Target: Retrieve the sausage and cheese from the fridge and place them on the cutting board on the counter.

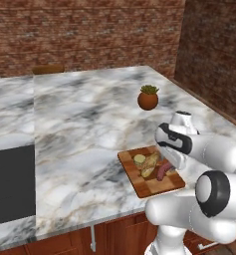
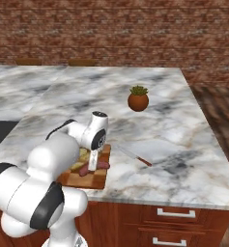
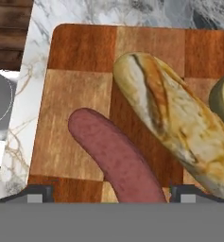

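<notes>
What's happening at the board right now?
The gripper hangs open just above the cutting board, its tips either side of the sausage, which lies on the wood. A bread loaf lies beside it and the cheese beyond that. Both items appear to be on the board.

Light's even, fairly bright — no glare. No visible shadow under the plant pot [image 1: 148,100]. Hand view slightly soft, loaf [image 3: 175,118] edges blurry — rendered look.
</notes>
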You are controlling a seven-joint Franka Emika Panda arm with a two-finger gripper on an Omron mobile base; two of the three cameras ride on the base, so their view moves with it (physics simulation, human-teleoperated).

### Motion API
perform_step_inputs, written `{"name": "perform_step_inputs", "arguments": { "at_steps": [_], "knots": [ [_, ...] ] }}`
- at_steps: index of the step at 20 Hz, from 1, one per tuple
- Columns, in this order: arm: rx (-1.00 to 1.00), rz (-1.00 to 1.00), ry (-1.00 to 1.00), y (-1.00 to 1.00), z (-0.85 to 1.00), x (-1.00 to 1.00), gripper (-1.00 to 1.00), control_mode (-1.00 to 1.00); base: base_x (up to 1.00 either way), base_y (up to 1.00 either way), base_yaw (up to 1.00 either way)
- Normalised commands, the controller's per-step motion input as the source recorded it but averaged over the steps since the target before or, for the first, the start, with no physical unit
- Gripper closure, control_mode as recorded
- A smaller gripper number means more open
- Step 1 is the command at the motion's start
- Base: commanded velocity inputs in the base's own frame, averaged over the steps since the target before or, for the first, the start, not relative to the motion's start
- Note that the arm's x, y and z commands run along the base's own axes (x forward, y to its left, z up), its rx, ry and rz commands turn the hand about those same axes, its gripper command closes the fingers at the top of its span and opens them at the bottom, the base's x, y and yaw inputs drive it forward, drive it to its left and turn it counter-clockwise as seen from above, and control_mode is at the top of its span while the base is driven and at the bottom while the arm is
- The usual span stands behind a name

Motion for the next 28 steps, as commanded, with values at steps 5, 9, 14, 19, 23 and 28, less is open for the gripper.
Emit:
{"name": "perform_step_inputs", "arguments": {
  "at_steps": [5, 9, 14, 19, 23, 28],
  "knots": [
    [-0.09, -0.01, 0.04, -0.19, 0.77, -0.04, -1.0, -1.0, 0.0, 0.0, 0.0],
    [-0.07, 0.0, -0.13, 0.0, 0.73, -0.37, -1.0, -1.0, 0.0, 0.0, 0.0],
    [0.01, 0.0, -0.33, 0.0, 0.81, -0.47, -1.0, -1.0, 0.0, 0.0, 0.0],
    [0.01, 0.0, -0.29, 0.0, 0.67, -0.89, -1.0, -1.0, 0.0, 0.0, 0.0],
    [0.0, 0.0, -0.13, 0.0, 0.97, -0.46, -1.0, -1.0, 0.0, 0.0, 0.0],
    [-0.03, 0.0, -0.08, 0.0, 0.91, -0.35, -1.0, -1.0, 0.0, 0.0, 0.0]
  ]
}}
